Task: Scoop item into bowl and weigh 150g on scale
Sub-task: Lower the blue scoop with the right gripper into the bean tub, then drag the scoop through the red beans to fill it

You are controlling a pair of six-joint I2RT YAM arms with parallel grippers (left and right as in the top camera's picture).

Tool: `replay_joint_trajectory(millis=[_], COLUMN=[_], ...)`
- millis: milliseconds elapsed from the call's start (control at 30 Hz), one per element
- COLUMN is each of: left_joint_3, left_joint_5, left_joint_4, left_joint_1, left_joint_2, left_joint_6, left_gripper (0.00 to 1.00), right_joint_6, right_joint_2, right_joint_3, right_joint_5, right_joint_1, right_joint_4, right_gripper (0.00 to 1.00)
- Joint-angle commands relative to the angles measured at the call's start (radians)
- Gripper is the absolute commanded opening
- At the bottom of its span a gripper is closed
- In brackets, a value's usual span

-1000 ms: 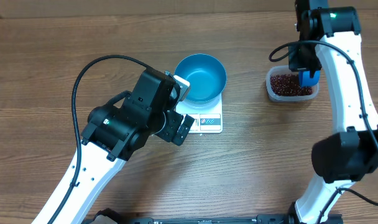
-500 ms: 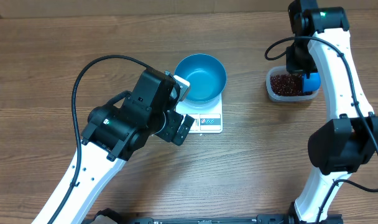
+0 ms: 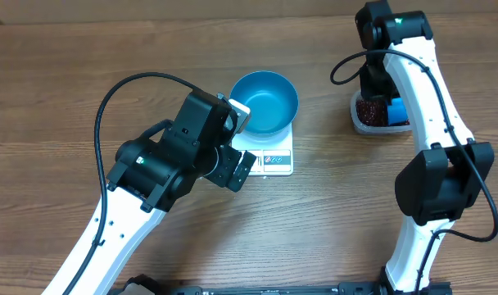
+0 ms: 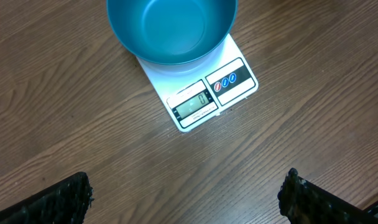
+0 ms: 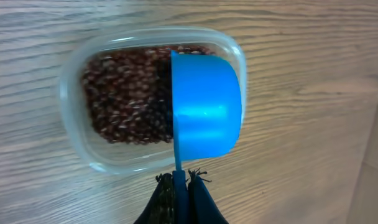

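Right tool [image 5: 178, 180], clamped on the scoop [image 5: 204, 106], should dig deep into the beans [image 5: 127, 99] in the far-right tub [image 5: 74, 124], then lift level; bowl [image 4: 170, 28] sits empty on the scale [image 4: 239, 74], left tool [image 4: 183, 202] apart.

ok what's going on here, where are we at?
The right gripper has its jaws shut on the handle of a small blue scoop, held over the clear tub of red-brown beans. Whether the scoop is loaded doesn't show. The blue bowl sits empty on the white scale, whose display reads zero. The left gripper hangs over the table beside the scale, jaws wide open, holding nothing. No beans in the bowl yet.
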Motion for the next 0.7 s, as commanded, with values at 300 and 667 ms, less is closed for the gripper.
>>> replay_joint_trajectory(millis=[300, 667], left_joint_3=[0.013, 0.013], left_joint_5=[0.011, 0.011], left_joint_4=[0.000, 0.000], left_joint_1=[0.006, 0.006], left_joint_2=[0.003, 0.003], left_joint_6=[0.016, 0.016], left_gripper=[0.99, 1.00], right_joint_6=[0.056, 0.005], right_joint_2=[-0.002, -0.003], right_joint_3=[0.014, 0.014], right_joint_5=[-0.004, -0.166], right_joint_1=[-0.029, -0.024], right_joint_4=[0.030, 0.033], right_gripper=[0.04, 0.04])
